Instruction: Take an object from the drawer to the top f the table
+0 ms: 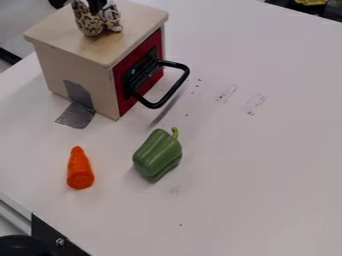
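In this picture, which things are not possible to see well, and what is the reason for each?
All in the camera view:
Contents of the drawer: hidden behind its closed red front.
Upper part of the spotted figure: cut off by the top edge.
Dark shape against it: cut off there too; I cannot tell what it is.
Black rounded thing: cut off at the lower left corner.

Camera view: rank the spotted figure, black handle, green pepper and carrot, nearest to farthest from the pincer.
1. Spotted figure, atop the wooden box, at the pincer.
2. Black handle, on the box's red front.
3. Green pepper and carrot, out on the table: too close to call.
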Controlling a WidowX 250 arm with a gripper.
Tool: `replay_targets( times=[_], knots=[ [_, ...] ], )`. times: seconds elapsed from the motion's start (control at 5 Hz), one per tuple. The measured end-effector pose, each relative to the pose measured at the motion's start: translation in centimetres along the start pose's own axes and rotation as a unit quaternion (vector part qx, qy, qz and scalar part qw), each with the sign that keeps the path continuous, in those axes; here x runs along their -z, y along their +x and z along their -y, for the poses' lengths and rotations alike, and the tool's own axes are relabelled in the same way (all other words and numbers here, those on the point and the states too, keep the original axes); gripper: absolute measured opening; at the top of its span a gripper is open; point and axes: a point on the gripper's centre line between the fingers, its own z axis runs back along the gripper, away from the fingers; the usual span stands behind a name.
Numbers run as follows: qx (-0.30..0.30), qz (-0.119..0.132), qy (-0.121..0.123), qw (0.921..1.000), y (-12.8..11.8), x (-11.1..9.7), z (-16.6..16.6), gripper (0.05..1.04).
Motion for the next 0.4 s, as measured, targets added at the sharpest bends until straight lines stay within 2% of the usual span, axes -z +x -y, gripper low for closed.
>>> replay_targets(
  times=[0.2,0.4],
  knots=[
    [0.019,-0.015,0.015,0.9996,0.8,1.1,-0.7,0.998],
    [0.036,-0.027,0.015,0.9989,1.5,2.3,-0.9,0.998]
  ],
)
